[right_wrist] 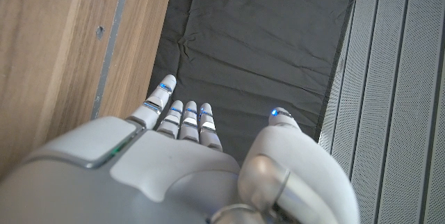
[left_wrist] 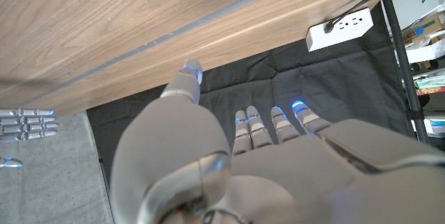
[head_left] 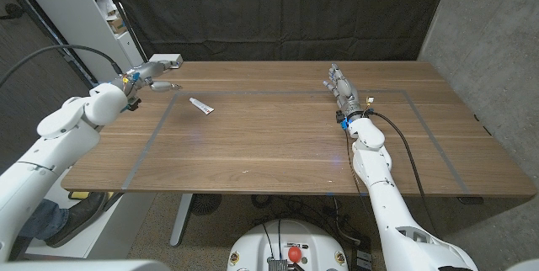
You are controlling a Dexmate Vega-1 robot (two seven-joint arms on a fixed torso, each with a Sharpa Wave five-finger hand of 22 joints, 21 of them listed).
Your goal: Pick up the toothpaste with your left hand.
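Fingers (left_wrist: 281,123) of my left hand (head_left: 150,76) are stretched out and spread apart with nothing in them, the thumb set off to one side. That hand hovers at the far left corner of the tabletop (head_left: 278,149), its fingers pointing inward over the tabletop, with a white power strip (head_left: 166,59) that sits just behind them. The toothpaste (head_left: 200,106), a small white tube, lies on the wood near my left hand, a little toward the middle and closer to me, just inside the grey tape line (head_left: 152,136); nothing touches it. My right hand (head_left: 341,87) is well apart from it on the other side, at the far part of the tabletop, fingers straight, close together and holding nothing. Dark cloth (head_left: 278,10) hangs behind the tabletop.
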